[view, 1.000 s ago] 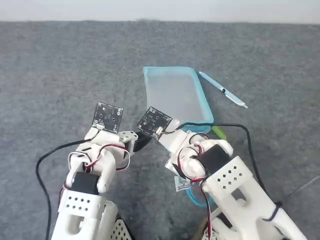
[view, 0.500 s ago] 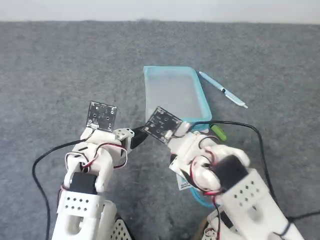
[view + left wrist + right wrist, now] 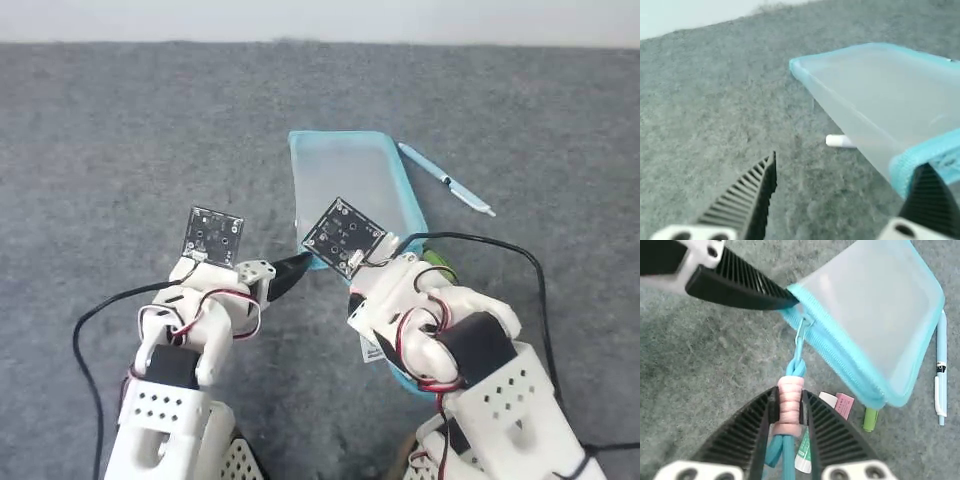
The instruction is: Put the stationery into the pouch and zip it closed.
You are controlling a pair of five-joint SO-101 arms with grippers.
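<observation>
A translucent pouch (image 3: 350,188) with blue trim lies in the middle of the grey carpet with its near edge lifted. My right gripper (image 3: 790,394) is shut on the pink bead of the blue zip pull cord (image 3: 799,347) at the pouch's (image 3: 875,315) near corner. My left gripper (image 3: 847,167) is open, and one black finger (image 3: 740,287) touches that same corner. A light blue pen (image 3: 445,180) lies right of the pouch. A green marker (image 3: 437,264), a pink eraser (image 3: 844,405) and a small white piece (image 3: 827,399) lie by its near edge. Another white item (image 3: 839,141) pokes out beside the pouch.
Grey carpet covers the whole table up to a pale wall at the back. Both arm bodies and their cables (image 3: 480,250) crowd the near side. A loop of blue cord (image 3: 405,378) and a small printed label (image 3: 804,452) lie beneath my right arm.
My right gripper has risen with the zip pull in it. The pouch has swung slightly. My left gripper stays at the pouch's near corner.
</observation>
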